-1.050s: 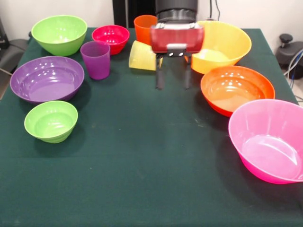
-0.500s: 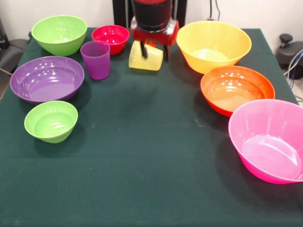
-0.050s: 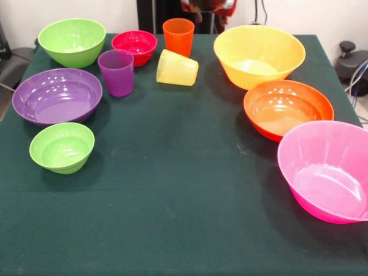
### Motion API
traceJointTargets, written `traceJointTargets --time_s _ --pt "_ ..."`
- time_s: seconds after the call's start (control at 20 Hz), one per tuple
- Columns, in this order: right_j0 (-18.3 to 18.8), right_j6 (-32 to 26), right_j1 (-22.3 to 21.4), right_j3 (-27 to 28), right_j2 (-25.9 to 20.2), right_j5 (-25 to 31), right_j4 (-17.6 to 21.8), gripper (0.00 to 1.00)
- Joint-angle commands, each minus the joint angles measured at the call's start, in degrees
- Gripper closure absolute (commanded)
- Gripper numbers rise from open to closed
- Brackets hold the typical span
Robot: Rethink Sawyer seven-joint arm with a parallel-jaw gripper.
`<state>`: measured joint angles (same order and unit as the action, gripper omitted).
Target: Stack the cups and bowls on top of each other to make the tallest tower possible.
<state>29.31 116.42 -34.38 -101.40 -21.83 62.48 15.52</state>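
Nothing was stacked yet: the bowls ringed the table's edges, the pink bowl [image 3: 326,169] near right as a likely base. The yellow cup [image 3: 177,68] lay tipped beside the upright orange cup [image 3: 178,36]. The gripper [image 3: 208,6] barely showed at the far edge; whether it was wide or narrow could not be told.

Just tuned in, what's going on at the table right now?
Nothing is being handled: the gripper is drawn up at the far edge, holding nothing visible. No tower exists yet. The yellow cup lies on its side, the purple cup and orange cup stand upright, and the bowls sit separately on the table.
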Motion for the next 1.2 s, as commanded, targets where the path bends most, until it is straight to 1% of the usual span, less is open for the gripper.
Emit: traceJointTargets --time_s 0.05,0.1,0.2,0.25,0.3,0.4,0.45,0.55,0.65,0.9,0.95,1.05,1.2 --pt "0.59 -11.19 -0.54 -1.52 -6.47 -12.01 6.04 0.00" --pt "0.75 -11.05 -0.40 -1.34 -6.78 -17.65 8.43 0.00" --pt "0.46 -9.92 -0.47 -0.73 -6.91 -26.79 13.04 0.00" --pt "0.23 -9.45 -0.60 -0.70 -6.91 -29.08 14.52 0.00" --pt "-0.49 -8.20 -0.90 -0.44 -6.31 -32.65 16.86 0.00" --pt "-1.86 -5.84 -1.65 -0.18 -5.03 -36.81 19.94 0.00" --pt "-2.08 -5.29 -1.48 -0.13 -4.82 -38.52 20.82 0.00" --pt "-2.22 -5.21 -0.28 0.69 -4.75 -40.62 22.07 0.00" --pt "-3.31 -5.01 0.18 2.30 -3.95 -42.35 23.82 0.00" --pt "-3.31 -5.74 1.80 2.83 -3.82 -41.74 23.90 0.00" --pt "-3.76 -5.27 1.82 3.05 -3.21 -41.73 24.09 0.00" --pt "-5.06 -3.44 1.43 3.47 -1.55 -43.99 25.51 0.00" --pt "-4.54 -4.08 0.74 3.28 -2.42 -43.38 25.43 0.00"
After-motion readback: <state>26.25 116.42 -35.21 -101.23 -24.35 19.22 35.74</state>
